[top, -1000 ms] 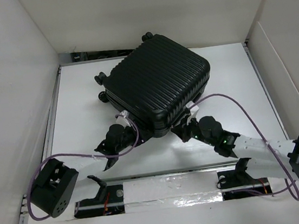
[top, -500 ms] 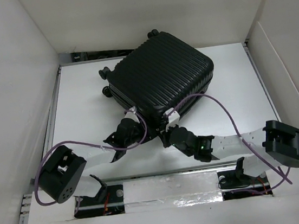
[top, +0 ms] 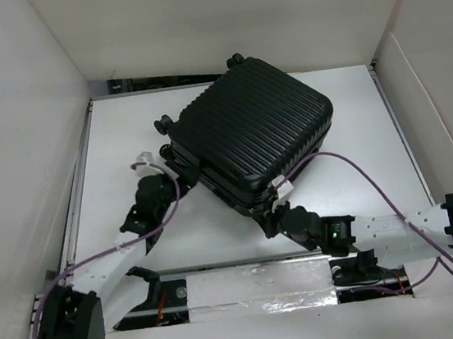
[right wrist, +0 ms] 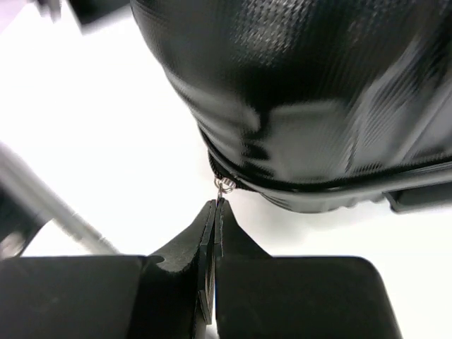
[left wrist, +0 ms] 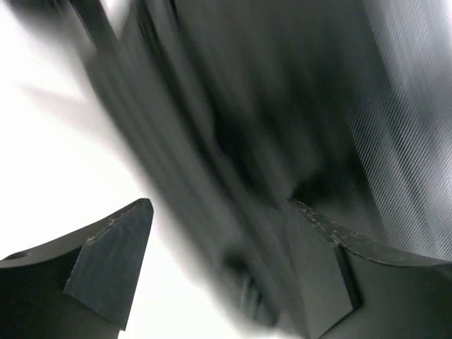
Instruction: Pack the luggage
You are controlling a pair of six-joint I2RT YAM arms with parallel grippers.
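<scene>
A white table [top: 345,122] stands between white walls [top: 14,121].

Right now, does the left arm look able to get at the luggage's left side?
Probably yes. The left gripper stands open close beside the luggage, and nothing shows between them. The right gripper, pinching the zipper pull at the near corner, is out of its way.

1. A flat white bench top [top: 116,142] spreads under even, bright light.
2. Plain white panel walls enclose it: the left wall [top: 14,121], the back wall [top: 224,13] and the right wall [top: 448,84].
3. A thin grey metal rail [top: 81,179] runs along the bench's left edge.
4. A crinkled silvery tape strip [top: 259,298] crosses the near edge.
</scene>
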